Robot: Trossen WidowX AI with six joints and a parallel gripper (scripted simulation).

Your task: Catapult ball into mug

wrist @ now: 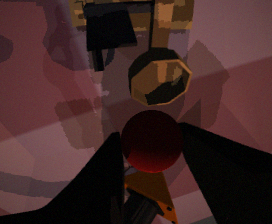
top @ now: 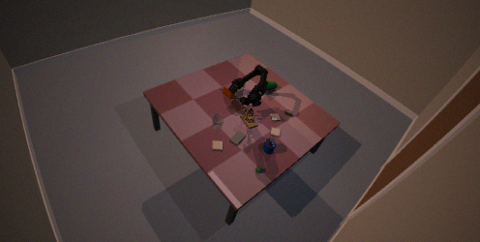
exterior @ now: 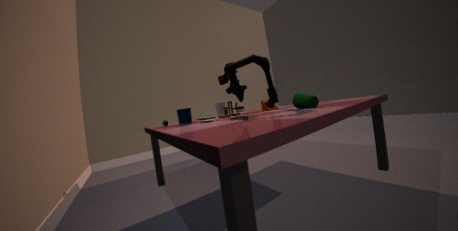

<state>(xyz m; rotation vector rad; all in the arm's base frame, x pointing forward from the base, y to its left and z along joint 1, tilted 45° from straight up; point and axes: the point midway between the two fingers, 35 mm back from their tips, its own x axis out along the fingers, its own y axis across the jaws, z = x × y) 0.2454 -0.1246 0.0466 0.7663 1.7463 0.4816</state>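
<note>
Above the table [top: 169,116] [exterior: 295,125], near the cup end of the catapult [top: 249,119] [exterior: 233,111] [wrist: 181,17], there is the gripper [top: 238,99] [exterior: 241,99] [wrist: 148,135]. Its two fingers stand partly open, and between them they hold the red ball [wrist: 152,141]. In the wrist view the ball appears just beside the round cup [wrist: 160,82] of the catapult; it is not inside this cup. The catapult itself rests on the table, and it is the landmark for all the other places.

Near the catapult, on the side of the arm's base, is an orange object [top: 228,92] [exterior: 269,105] [wrist: 152,187]. Beyond the arm, farther from the catapult, lies a green cylinder [top: 271,85] [exterior: 305,101] on its side. A clear cup [top: 218,121] [exterior: 220,108] is at one side of the catapult. Several flat square pieces [top: 237,137] are placed around the catapult, apart from it. The blue mug [top: 269,146] [exterior: 185,115] stands upright, away from the catapult, on the side opposite to the green cylinder. Still farther from the catapult, past the mug, there is a small green ball [top: 259,169] [exterior: 165,123].
</note>
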